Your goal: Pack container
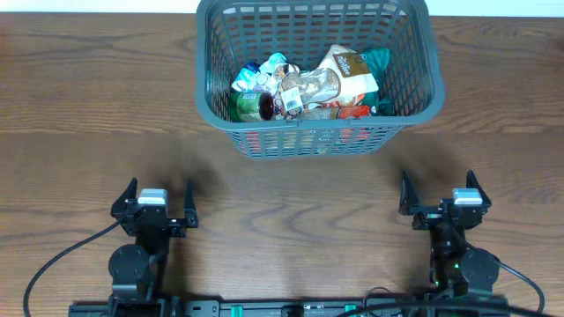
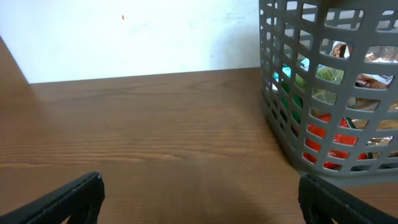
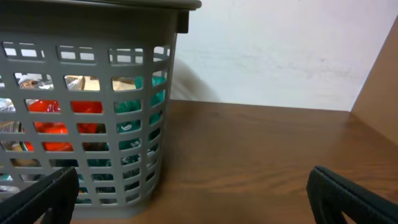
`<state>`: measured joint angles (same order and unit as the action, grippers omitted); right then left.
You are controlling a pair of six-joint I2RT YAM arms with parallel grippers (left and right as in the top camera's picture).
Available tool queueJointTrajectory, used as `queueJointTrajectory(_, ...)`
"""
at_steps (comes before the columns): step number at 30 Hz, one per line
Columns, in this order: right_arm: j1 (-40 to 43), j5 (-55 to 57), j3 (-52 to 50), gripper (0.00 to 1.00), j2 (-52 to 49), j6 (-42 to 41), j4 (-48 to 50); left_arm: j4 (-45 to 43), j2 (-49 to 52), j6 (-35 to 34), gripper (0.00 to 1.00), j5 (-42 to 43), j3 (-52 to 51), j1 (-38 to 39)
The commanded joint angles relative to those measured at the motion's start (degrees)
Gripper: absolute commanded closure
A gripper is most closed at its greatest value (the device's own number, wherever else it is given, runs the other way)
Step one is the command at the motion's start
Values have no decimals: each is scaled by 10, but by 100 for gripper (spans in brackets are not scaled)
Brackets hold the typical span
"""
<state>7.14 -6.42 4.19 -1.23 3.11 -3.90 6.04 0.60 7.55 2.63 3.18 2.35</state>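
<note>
The dark grey lattice-sided container (image 1: pixel 204 99) stands at the back middle of the table, holding several packets (image 1: pixel 345 77) and a small dark-red-lidded jar (image 1: pixel 252 106). It also shows in the left wrist view (image 2: pixel 281 106) and the right wrist view (image 3: pixel 93 43), with red and teal packets seen through the slots. My left gripper (image 1: pixel 159 194) is open and empty near the front left, well short of the container. My right gripper (image 1: pixel 438 190) is open and empty near the front right. Both hold nothing in the left wrist view (image 2: pixel 199 190) and the right wrist view (image 3: pixel 193 186).
The brown wooden table (image 1: pixel 79 106) stretches to a white wall behind it (image 2: pixel 137 37). Black cables (image 1: pixel 53 264) run along the front edge by the arm bases.
</note>
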Motion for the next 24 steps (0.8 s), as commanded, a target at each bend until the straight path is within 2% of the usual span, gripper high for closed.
queueJointTrajectory(1, -9, 4, -8, 1, 9, -9, 1, 5, -4, 3, 1, -1, -16, 0)
queueJointTrajectory(13, -52, 6, -17, 1, 9, -9, 2, 5, -4, 3, 1, -1, -16, 0)
queueJointTrajectory(24, -69, 21, -39, 1, 9, -10, 50, 5, -4, 3, 1, -1, -16, 0)
